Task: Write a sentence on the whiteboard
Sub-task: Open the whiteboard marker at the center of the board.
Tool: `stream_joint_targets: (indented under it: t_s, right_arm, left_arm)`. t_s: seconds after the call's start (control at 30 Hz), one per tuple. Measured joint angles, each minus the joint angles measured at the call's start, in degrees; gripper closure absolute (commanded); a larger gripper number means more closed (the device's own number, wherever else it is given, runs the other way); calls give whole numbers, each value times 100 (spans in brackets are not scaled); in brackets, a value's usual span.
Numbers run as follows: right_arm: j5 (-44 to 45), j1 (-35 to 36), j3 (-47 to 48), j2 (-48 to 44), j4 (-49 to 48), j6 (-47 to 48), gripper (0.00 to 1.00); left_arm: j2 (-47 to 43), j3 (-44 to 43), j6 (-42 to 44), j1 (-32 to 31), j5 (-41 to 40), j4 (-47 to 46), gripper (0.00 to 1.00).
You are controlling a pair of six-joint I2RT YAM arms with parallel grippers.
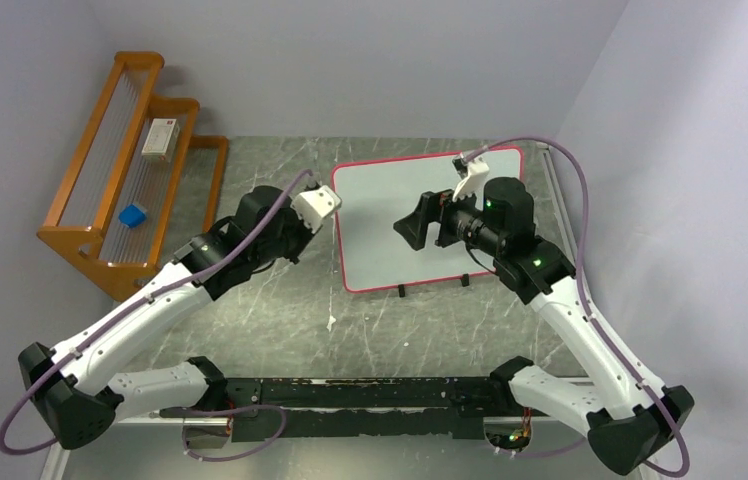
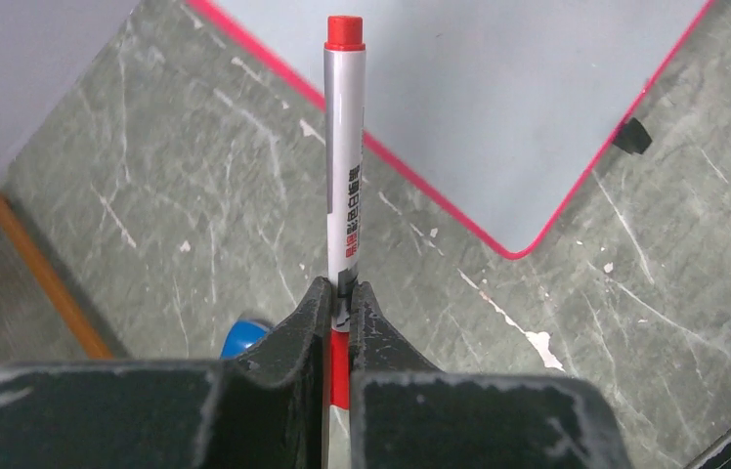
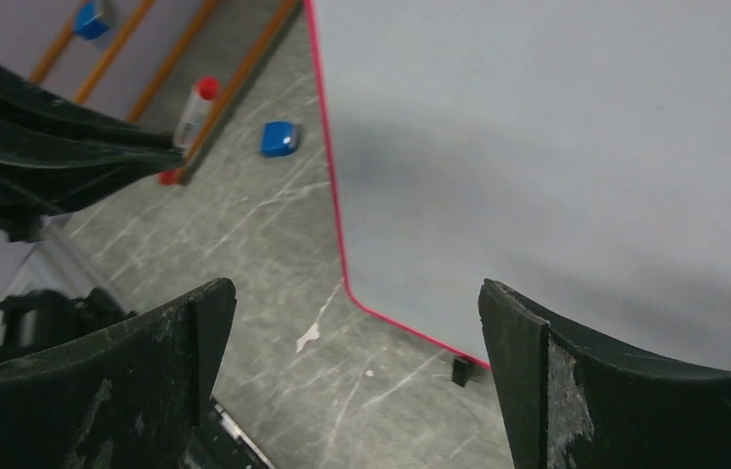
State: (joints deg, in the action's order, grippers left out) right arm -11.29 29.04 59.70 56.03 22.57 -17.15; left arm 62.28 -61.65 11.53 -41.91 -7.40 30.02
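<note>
Whiteboard (image 1: 380, 230), long axis left-right, slightly skewed

Bare bench (image 1: 280, 310) lies open between the whiteboard (image 1: 380, 230) and the arm bases. An orange rack (image 1: 115, 170) blocks the far left. The right wall (image 1: 670, 150) stands near the board's right edge, and a small blue object (image 3: 279, 138) sits near its left edge.

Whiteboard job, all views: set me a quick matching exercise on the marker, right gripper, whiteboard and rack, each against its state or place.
Things:
1 marker
2 right gripper
3 whiteboard
4 rack

States or places:
A orange, at the far left
B open, above the whiteboard
C clamped in the left gripper
D no writing visible, red-pink edge

Pairs: 1-C, 2-B, 3-D, 4-A
</note>
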Motion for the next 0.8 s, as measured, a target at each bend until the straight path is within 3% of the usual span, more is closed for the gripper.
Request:
stream_joint_targets:
  t_s: [0.4, 0.8]
  right_arm:
    - [-1919, -170, 205, 780, -358, -474, 10]
    - [-2562, -170, 332, 1158, -756, -850, 26]
  left_arm:
    - [238, -310, 1064, -874, 31, 15, 95]
    - [684, -697, 1499, -1283, 144, -22, 95]
